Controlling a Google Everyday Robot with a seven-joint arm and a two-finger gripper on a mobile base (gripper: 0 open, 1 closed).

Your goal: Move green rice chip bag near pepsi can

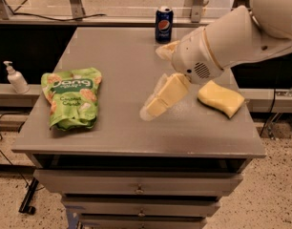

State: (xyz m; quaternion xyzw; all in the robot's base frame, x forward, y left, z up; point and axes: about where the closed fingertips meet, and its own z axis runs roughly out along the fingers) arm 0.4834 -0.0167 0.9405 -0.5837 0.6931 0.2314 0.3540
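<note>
The green rice chip bag [70,98] lies flat near the left edge of the grey table [122,46]. The pepsi can [163,25] stands upright at the table's back edge, right of centre. My gripper [155,82] hangs over the middle of the table, to the right of the bag and in front of the can. It is open and empty. One cream finger [161,98] points down and left toward the table; the other finger [167,49] reaches back toward the can. The gripper touches neither object.
A yellow sponge [221,98] lies on the table's right side, under my white arm [241,37]. A white pump bottle [15,78] stands on a ledge left of the table. Drawers are below the table's front edge.
</note>
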